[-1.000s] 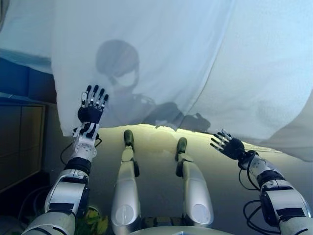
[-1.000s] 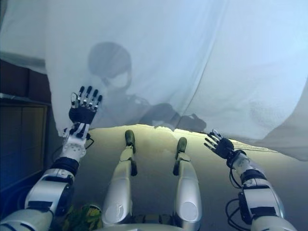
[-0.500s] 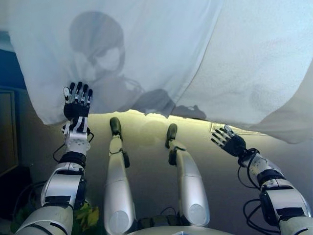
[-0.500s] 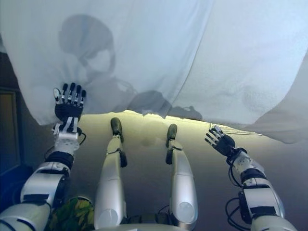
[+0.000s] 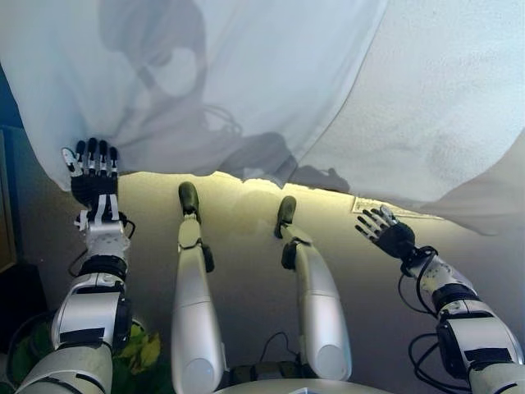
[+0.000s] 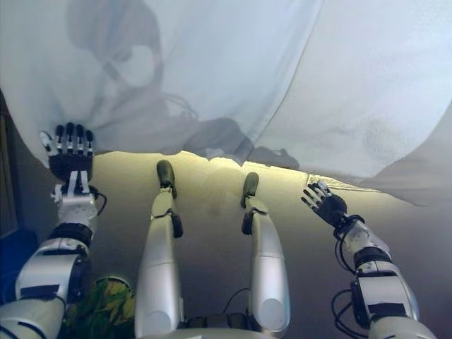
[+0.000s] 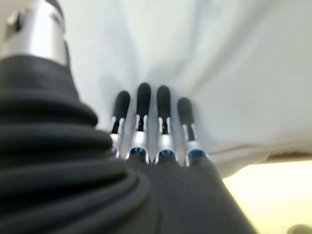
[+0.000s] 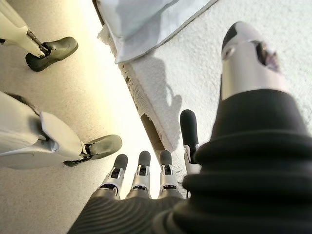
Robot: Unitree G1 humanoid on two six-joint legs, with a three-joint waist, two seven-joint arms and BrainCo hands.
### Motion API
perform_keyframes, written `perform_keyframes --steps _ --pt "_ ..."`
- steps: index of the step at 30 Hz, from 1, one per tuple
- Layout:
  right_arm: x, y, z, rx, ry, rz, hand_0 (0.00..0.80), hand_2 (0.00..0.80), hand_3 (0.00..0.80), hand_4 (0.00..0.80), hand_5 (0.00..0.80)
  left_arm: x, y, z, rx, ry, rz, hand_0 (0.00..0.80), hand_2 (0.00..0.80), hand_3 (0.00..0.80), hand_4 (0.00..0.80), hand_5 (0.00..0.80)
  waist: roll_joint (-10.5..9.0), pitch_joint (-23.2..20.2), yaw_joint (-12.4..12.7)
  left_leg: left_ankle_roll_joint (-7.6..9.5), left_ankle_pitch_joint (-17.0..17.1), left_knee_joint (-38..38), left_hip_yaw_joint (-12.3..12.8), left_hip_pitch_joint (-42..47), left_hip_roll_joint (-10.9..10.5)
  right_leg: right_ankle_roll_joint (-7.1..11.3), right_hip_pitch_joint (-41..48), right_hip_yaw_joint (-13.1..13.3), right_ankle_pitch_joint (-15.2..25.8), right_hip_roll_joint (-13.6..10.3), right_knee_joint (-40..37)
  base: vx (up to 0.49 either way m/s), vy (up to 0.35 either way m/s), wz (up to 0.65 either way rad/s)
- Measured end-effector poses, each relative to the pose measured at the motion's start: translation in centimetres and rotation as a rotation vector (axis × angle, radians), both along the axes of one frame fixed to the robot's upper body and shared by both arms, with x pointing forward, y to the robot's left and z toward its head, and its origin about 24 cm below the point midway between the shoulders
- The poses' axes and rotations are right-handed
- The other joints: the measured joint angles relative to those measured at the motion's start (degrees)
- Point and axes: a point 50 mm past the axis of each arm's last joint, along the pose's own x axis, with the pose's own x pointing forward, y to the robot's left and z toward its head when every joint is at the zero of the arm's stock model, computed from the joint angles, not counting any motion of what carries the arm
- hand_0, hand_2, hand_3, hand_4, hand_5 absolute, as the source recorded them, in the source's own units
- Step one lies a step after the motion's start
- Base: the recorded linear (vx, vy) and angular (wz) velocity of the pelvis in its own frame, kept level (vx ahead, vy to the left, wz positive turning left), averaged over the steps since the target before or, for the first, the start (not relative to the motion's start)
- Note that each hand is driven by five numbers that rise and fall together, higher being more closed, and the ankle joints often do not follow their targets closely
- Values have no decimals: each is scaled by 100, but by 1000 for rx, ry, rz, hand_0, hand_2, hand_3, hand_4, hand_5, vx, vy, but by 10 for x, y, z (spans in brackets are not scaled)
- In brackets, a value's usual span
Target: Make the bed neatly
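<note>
Two layers of bedding across the upper half of the frame: smooth pale sheet [image 5: 246, 74] upper left and centre, nubbly white blanket [image 5: 443, 107] upper right, fringed along its lower edge. Sheet hanging over the bed's side in long soft folds, lower hem uneven and wavy above tan floor [image 5: 246, 246], ending in a drooping corner at far left. Diagonal overlap between sheet and blanket, running from top centre down toward lower centre.

Left hand [image 5: 90, 176] at left of frame, fingers [image 7: 144, 117] straight and together, dark tips against the sheet near its lower left corner, gripping nothing.

Right hand [image 5: 385, 234] at lower right, fingers spread and relaxed, empty, just below the blanket's fringed edge, apart from it.
</note>
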Motion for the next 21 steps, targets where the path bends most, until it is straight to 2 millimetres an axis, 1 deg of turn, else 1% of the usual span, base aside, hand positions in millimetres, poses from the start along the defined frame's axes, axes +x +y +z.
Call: perform_keyframes --steps 3,8,13,16,21 --pt "-3 -5 1 0 -15 -14 0 0 0 0 0 -4 9 2 11 5 23 0 0 0 0 0 2 1 6 1 -11 40 12 -20 -3 0 -39 36 -4 -6 38 18 115 -2" --pt "-6 -24 10 -22 -44 -55 0 0 0 0 0 -10 28 15 39 -1 72 0 0 0 0 0 23 8 4 49 -112 187 126 -95 1 11 -186 180 -14 -17 108 24 114 -10" --pt "-18 -33 5 -30 -26 -69 0 0 0 0 0 -18 43 21 59 4 109 0 0 0 0 0 38 17 10 27 -127 207 156 -107 -2 10 -220 245 -14 -17 100 30 121 -3" --pt "-20 -36 5 -32 -27 -73 0 0 0 0 0 -20 48 25 64 1 114 0 0 0 0 0 44 21 17 22 -152 209 165 -119 -29 18 -270 288 -9 -27 99 21 89 -6" --pt "-19 -41 11 -43 -54 -81 0 0 0 0 0 -20 49 26 52 -5 113 0 0 0 0 0 121 52 16 36 -258 429 155 -268 -33 47 -360 334 5 -32 173 25 86 -4"
